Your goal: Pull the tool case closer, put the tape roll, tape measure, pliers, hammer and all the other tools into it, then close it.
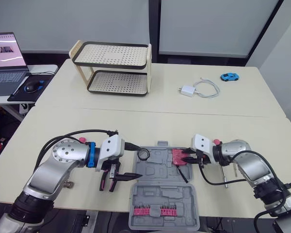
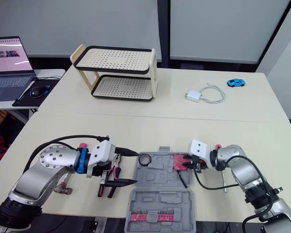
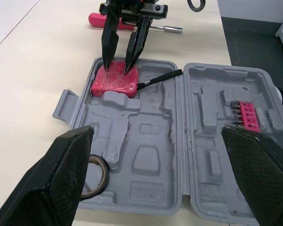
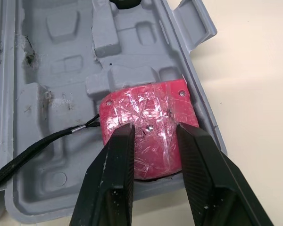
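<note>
Nearest the head camera, the lid half of the tool case (image 1: 160,167) is seen lying open on the counter (image 1: 136,126), with a pink bit holder (image 1: 154,210) clipped in it. The tape roll (image 1: 144,155) is noted in the base's far left corner and the pink tape measure (image 4: 146,108) in its far right corner, black strap (image 4: 37,146) trailing across the moulding. The right gripper (image 4: 155,129) is set on the tape measure's top face, jaws narrowly parted, tips touching it but not clasping it. The left gripper (image 3: 155,134) is held at the case's left, jaws spread wide, nothing gripped. Pliers (image 2: 110,180) are observed on the counter beneath it, outside the case.
</note>
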`<state>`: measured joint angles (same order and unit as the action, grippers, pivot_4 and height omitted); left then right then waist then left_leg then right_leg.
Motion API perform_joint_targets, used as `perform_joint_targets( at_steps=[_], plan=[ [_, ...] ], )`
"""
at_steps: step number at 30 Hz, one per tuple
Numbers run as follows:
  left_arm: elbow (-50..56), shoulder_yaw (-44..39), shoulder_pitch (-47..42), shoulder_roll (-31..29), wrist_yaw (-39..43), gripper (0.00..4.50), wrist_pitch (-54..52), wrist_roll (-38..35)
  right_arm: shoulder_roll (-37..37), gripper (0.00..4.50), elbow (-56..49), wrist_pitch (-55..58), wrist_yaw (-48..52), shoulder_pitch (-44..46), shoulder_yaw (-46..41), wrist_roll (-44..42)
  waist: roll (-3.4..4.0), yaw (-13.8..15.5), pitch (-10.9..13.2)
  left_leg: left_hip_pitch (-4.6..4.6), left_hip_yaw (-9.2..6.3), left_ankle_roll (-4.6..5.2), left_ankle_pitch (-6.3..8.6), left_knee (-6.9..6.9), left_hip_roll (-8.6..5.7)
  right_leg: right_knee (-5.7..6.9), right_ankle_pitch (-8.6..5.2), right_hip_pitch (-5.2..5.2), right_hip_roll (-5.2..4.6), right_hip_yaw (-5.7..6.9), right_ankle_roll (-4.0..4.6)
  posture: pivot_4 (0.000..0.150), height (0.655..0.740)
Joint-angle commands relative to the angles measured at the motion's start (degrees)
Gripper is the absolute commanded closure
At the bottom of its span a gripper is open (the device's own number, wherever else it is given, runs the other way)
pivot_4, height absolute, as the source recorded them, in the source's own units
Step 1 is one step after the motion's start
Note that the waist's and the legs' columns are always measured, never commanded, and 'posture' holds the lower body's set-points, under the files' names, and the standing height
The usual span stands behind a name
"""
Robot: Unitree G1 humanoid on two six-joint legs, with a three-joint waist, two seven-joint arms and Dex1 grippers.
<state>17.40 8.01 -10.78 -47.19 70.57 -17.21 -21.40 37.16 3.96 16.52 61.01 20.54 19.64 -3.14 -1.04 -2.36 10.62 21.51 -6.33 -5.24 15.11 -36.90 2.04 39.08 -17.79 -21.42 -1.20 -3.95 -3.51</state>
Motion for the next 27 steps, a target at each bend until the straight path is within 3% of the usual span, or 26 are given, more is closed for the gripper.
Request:
perform_joint_targets(
  at_steps=[1, 9, 15, 20, 27],
  plan=[
    [0.5, -1.8, 0.4, -0.6, -0.4, 0.0, 0.5, -0.2, 0.6, 3.05, 5.3, 0.1, -0.8, -1.2, 2.4, 4.1, -0.03, 0.0, 0.0, -0.09, 0.0, 0.0, 0.0, 0.01, 0.0, -0.01, 0.0, 0.09, 0.0, -0.01, 0.0, 0.15, 0.735],
    [-3.9, -8.1, 2.8, -1.1, -2.0, 0.0, 1.7, -1.3, -1.7, 3.05, -0.1, -5.1, -3.4, -0.7, -2.2, 0.9, -0.04, -0.6, 0.0, -0.36, 0.04, 0.0, 0.0, 0.06, 0.02, 0.01, -0.01, 0.26, 0.03, -0.06, 0.0, 0.15, 0.735],
    [-13.4, -23.3, 7.9, -2.4, -6.6, 0.0, -0.1, -4.0, 2.0, 3.05, -18.8, 1.7, -6.1, -5.4, -12.4, -5.1, 0.08, -0.7, 0.1, 0.18, 0.0, 0.0, 0.0, 0.06, 0.02, 0.05, 0.0, -0.26, 0.0, -0.03, 0.0, 0.15, 0.735],
    [-23.2, -34.0, 12.3, -4.0, -10.1, 0.0, -1.3, -4.4, 8.4, 3.05, -26.9, 3.7, -6.9, -15.9, -25.0, -7.5, 0.07, -0.3, 0.1, 0.33, -0.03, 0.0, 0.01, 0.09, 0.02, -0.02, 0.0, -0.35, -0.03, 0.04, 0.0, 0.15, 0.735],
    [-33.1, -44.5, 26.2, -4.7, -10.6, 0.0, 2.4, -1.9, 14.8, 3.05, -22.5, -2.0, 0.4, -36.8, -48.4, -9.9, 0.02, 0.3, 0.0, 0.24, 0.11, 0.0, 0.01, 0.09, 0.01, -0.05, -0.01, -0.3, -0.04, -0.05, 0.0, 0.15, 0.735]
  ],
)
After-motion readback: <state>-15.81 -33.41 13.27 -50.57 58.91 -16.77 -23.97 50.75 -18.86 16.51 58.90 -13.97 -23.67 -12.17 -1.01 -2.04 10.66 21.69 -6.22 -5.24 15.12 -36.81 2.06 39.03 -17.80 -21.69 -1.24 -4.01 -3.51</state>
